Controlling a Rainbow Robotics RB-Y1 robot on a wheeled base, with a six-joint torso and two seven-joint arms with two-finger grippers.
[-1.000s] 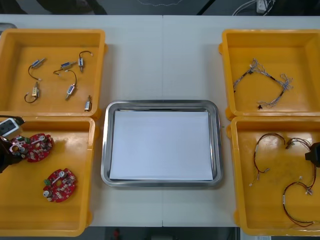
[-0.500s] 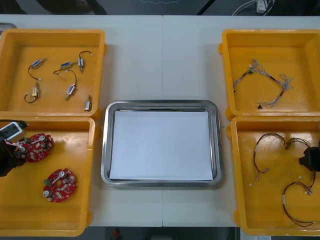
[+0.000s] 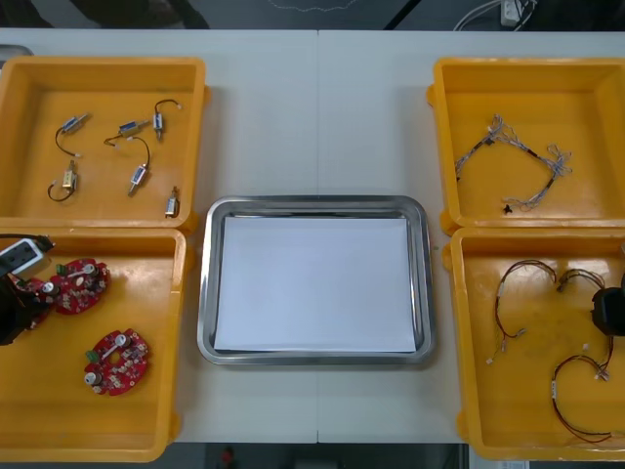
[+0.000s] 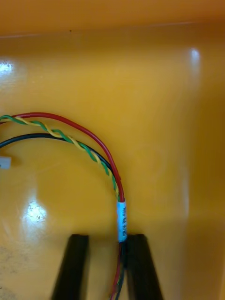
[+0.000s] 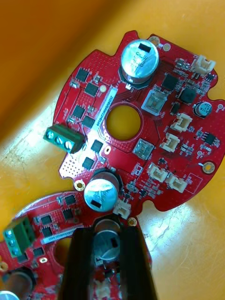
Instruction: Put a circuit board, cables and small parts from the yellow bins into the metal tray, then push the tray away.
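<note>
Two round red circuit boards lie in the near left yellow bin (image 3: 156, 430), one (image 3: 80, 286) by my left gripper (image 3: 15, 305) and one (image 3: 115, 360) nearer. In the left wrist view my left gripper (image 5: 108, 230) is shut on a silver cylinder of a third, part-hidden circuit board (image 5: 42, 229), which lies under the edge of the larger board (image 5: 136, 122). My right gripper (image 3: 610, 311) is low in the near right bin (image 3: 469, 391). Its fingers (image 4: 75, 267) stand narrowed but apart around a red and yellow cable (image 4: 121, 220), which lies against one finger. The metal tray (image 3: 207, 293) is white inside.
The far left bin (image 3: 200, 137) holds several small metal parts (image 3: 137, 178) with black leads. A blue and white cable (image 3: 518, 161) lies in the far right bin (image 3: 439, 147). More red and yellow cable (image 3: 576, 396) loops across the near right bin.
The left fingers have closed on a board, and the board beside them has slid a little to the right. The right gripper has come slightly nearer and its fingers have narrowed around the cable.
</note>
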